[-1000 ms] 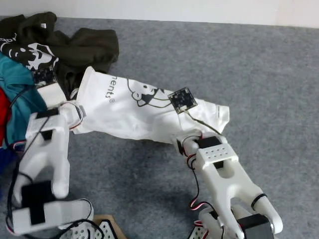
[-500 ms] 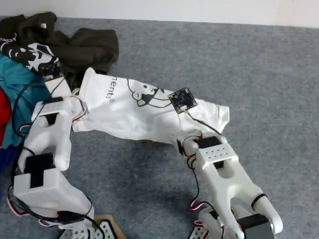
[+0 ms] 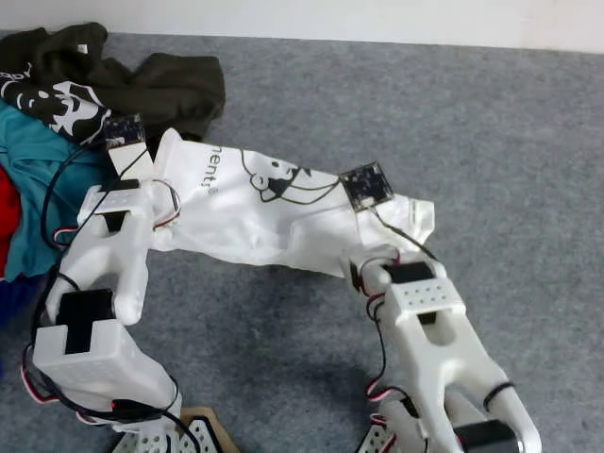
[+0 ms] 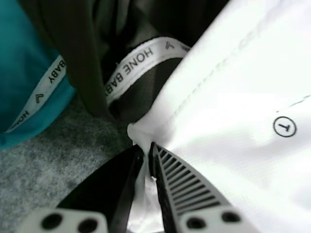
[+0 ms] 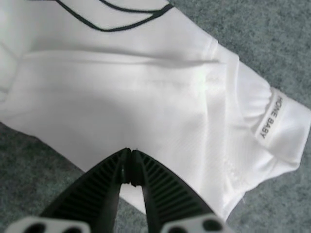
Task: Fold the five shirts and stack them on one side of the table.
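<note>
Grey felt-like covering [image 3: 491,142] lies over the table, and on it the white shirt [image 3: 255,212] is spread as a long, rumpled band with its print upward; it is judged to be only partly folded, since its edges are uneven and no tidy packet has been formed. The left gripper [image 4: 146,151] is placed at the end of the white shirt nearest the heap of other clothes, its jaws pinched together on a corner of the white hem; the right gripper [image 5: 130,167] is set at the near edge of the white shirt toward its opposite end, its jaws drawn to a thin slit just above the white fabric with nothing caught between them. A dark shirt [image 3: 151,85] is bunched just beyond the left-held end of the white shirt, touching it; a teal shirt [image 3: 33,175] is crumpled beside that same end; a red shirt [image 3: 6,226] and a strip of blue cloth [image 3: 8,293] are glimpsed farther from the white shirt, past the teal one. From this it is judged that the task is at an early stage; the first shirt is being worked, four are left unfolded, and a stack has yet to be started.
</note>
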Robot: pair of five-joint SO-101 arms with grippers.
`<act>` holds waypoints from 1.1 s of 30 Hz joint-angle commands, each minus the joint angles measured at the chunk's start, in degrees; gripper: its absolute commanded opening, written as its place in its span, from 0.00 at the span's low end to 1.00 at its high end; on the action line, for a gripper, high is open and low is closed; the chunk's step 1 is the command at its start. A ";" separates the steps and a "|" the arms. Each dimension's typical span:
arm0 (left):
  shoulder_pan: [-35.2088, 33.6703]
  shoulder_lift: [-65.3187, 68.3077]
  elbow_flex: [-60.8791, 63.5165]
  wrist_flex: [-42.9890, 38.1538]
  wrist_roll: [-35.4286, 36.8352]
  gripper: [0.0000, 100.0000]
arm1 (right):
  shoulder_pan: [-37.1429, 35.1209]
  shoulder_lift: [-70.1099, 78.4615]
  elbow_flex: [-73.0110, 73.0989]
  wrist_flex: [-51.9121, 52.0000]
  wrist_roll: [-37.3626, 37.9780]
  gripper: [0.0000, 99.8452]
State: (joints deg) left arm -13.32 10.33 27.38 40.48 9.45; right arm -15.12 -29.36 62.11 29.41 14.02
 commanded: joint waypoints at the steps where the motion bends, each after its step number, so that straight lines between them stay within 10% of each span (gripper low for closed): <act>1: 1.89 -0.31 -1.63 0.70 0.18 0.01 | 1.01 -7.43 2.59 -0.66 -1.32 0.01; 33: 40.66 -12.88 -30.90 23.65 0.35 0.01 | 13.32 -30.11 12.70 7.69 -13.36 0.01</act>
State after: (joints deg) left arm 20.97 0.40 -0.75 64.40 9.63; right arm -4.92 -58.02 75.82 36.97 4.00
